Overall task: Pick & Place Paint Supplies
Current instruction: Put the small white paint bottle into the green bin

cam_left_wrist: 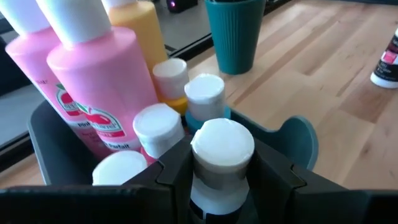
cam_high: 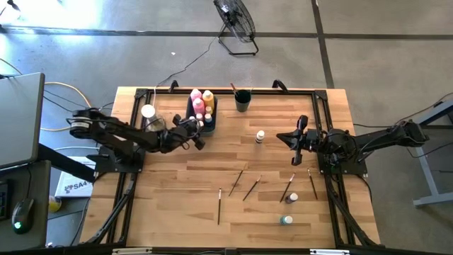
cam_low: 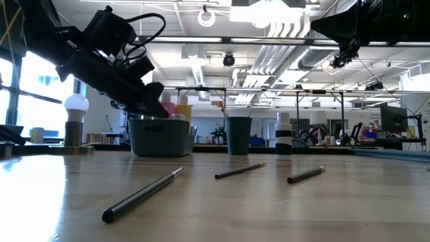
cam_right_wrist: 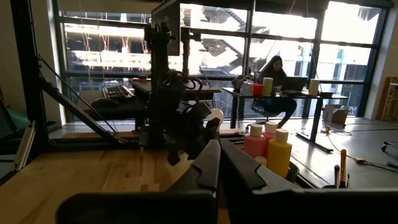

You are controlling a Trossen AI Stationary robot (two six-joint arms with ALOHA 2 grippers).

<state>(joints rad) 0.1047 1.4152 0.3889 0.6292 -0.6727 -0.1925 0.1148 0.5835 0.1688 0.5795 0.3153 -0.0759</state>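
1. A white knob [cam_high: 148, 111] on a tan base stands at the table's left rear, just behind the left arm.
2. The left gripper [cam_high: 199, 139] is clamped on a small white-capped bottle [cam_left_wrist: 219, 163], held upright between its fingers [cam_left_wrist: 171, 180] right at the near rim of the dark bin [cam_high: 192, 108].
3. The bin sits at the rear of the table [cam_high: 177, 205], left of centre. It holds two pink squeeze bottles [cam_left_wrist: 102, 81], a yellow squeeze bottle [cam_left_wrist: 140, 31] and several small white-capped bottles [cam_left_wrist: 205, 93] packed close together. In the low view the gripper hangs just above the bin's rim.
4. A teal cup [cam_high: 243, 100] stands just right of the bin at the rear edge, with a brush handle [cam_high: 233, 88] sticking out of it.
5. Near the table's front, left of centre, one brush [cam_high: 219, 205] lies alone. Two more brushes [cam_high: 236, 178] lie slanted side by side near the middle.
6. A small bottle [cam_high: 260, 136] stands by itself on open wood, between the bin and the right arm.
7. Toward the right front lie two more brushes [cam_high: 287, 188], a small bottle [cam_high: 293, 198] just beside one of them, and a teal bottle [cam_high: 286, 220] nearer the front edge.
8. The right gripper [cam_high: 296, 140] is fully closed with nothing in it, raised over the right side of the table, well apart from the bin.
9. Through the right wrist view, a person [cam_right_wrist: 277, 78] sits at a desk in the room beyond.
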